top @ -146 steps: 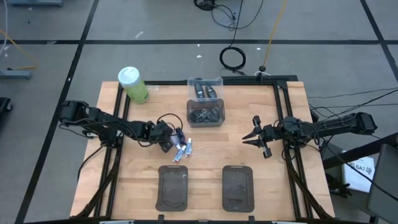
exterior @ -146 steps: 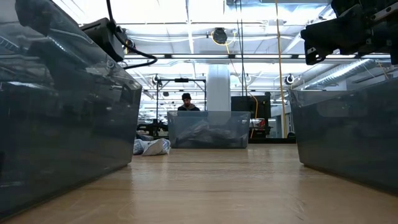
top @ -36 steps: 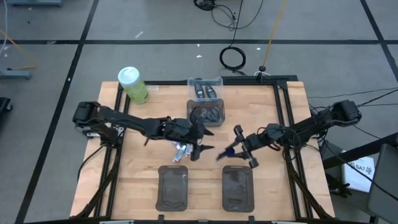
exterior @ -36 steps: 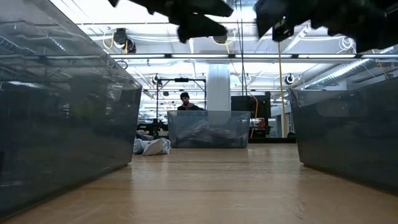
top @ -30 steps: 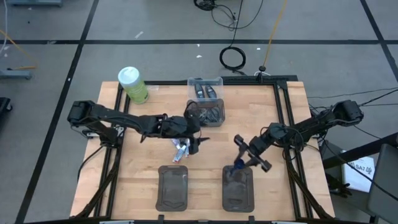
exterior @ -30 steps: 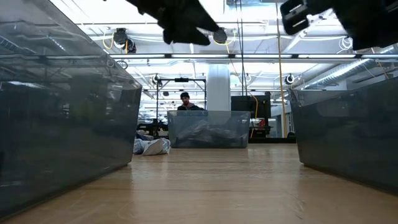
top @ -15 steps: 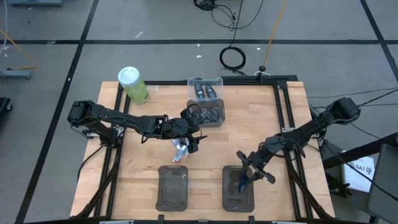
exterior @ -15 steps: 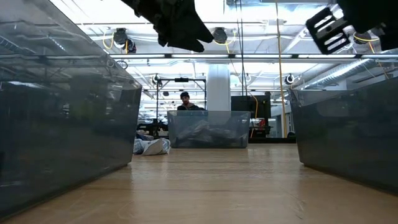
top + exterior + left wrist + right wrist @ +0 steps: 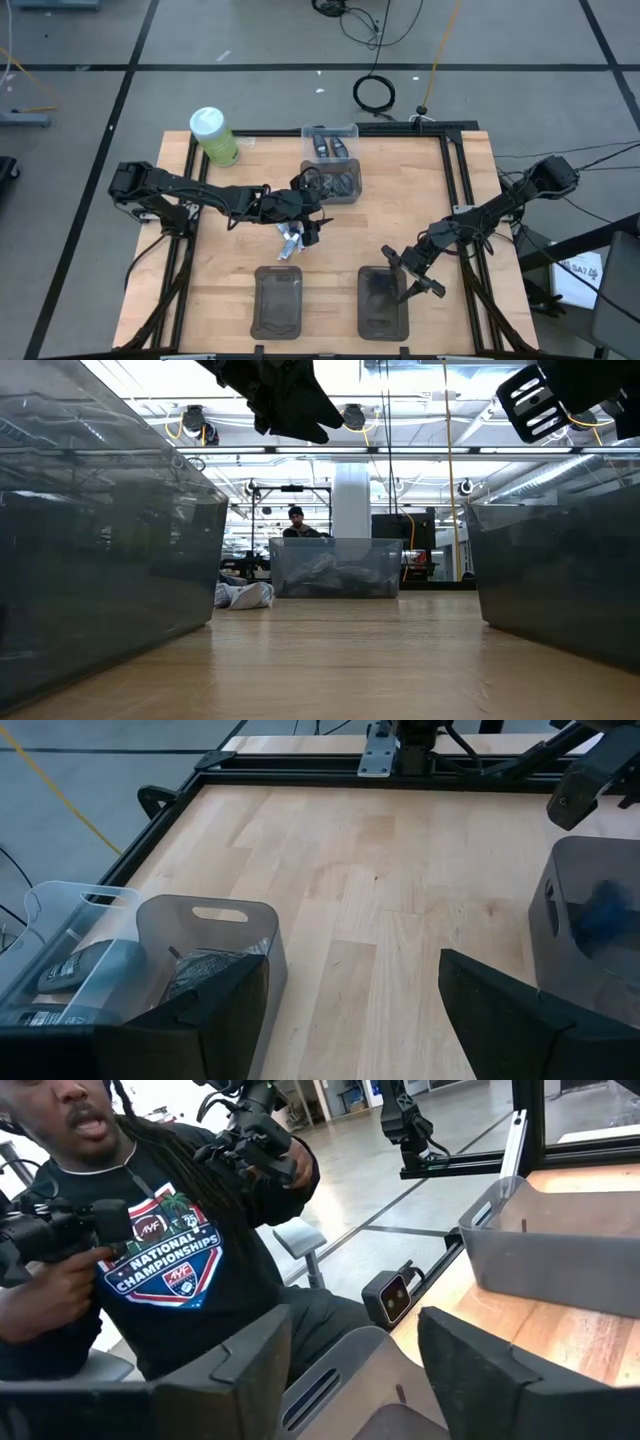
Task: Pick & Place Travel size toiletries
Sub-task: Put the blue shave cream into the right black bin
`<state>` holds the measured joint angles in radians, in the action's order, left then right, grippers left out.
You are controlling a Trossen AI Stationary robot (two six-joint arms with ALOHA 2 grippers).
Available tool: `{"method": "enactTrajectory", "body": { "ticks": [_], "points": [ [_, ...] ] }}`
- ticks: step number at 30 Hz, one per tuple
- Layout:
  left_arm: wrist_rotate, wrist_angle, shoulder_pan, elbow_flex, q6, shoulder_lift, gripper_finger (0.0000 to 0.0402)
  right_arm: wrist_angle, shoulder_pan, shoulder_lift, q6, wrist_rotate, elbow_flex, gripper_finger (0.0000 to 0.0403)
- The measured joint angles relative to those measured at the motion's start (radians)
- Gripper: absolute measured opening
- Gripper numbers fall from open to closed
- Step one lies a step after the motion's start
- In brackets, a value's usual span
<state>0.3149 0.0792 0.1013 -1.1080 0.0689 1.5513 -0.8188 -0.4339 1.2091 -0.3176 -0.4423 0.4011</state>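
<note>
A dark blue mini tube (image 9: pixel 603 915) lies inside the right dark grey tray (image 9: pixel 383 318). My right gripper (image 9: pixel 412 275) hangs open above that tray's far right corner, with nothing between its fingers (image 9: pixel 355 1350). Several white-and-pale-blue mini tubes (image 9: pixel 290 240) lie on the wood near the table's middle. My left gripper (image 9: pixel 312 228) hovers open just right of them, also holding nothing (image 9: pixel 355 1010). A clear bin and a smoky grey bin at the far middle hold more dark toiletries. The left tray (image 9: pixel 279 300) stands beside the right one.
A big green bottle with a white cap (image 9: pixel 214 136) stands at the far left corner. A black frame (image 9: pixel 455 180) runs along the table's edges. A person (image 9: pixel 170 1250) sits just beyond the near edge. Bare wood lies between the bins and the trays.
My right gripper has carried the dark blue tube toward the near edge and a little down, over the right tray, rolling as it went. It has let the tube go, and the tube now lies inside the tray.
</note>
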Motion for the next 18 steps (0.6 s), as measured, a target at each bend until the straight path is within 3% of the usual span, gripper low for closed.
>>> {"method": "enactTrajectory", "body": {
  "ticks": [5,11,18],
  "points": [
    [0.0,0.0,0.0,0.0,0.0,0.0,0.0287,-0.036,0.009,-0.001,0.021,0.003,0.0,0.0232],
    [-0.003,0.018,0.0,0.0,0.0,0.0,0.0287,-0.036,0.044,-0.035,0.023,0.004,0.0,0.0224],
    [-0.039,0.189,0.0,0.0,0.111,0.0,0.0287,0.007,0.101,-0.108,0.09,0.023,0.0,0.0218]
  ]
}}
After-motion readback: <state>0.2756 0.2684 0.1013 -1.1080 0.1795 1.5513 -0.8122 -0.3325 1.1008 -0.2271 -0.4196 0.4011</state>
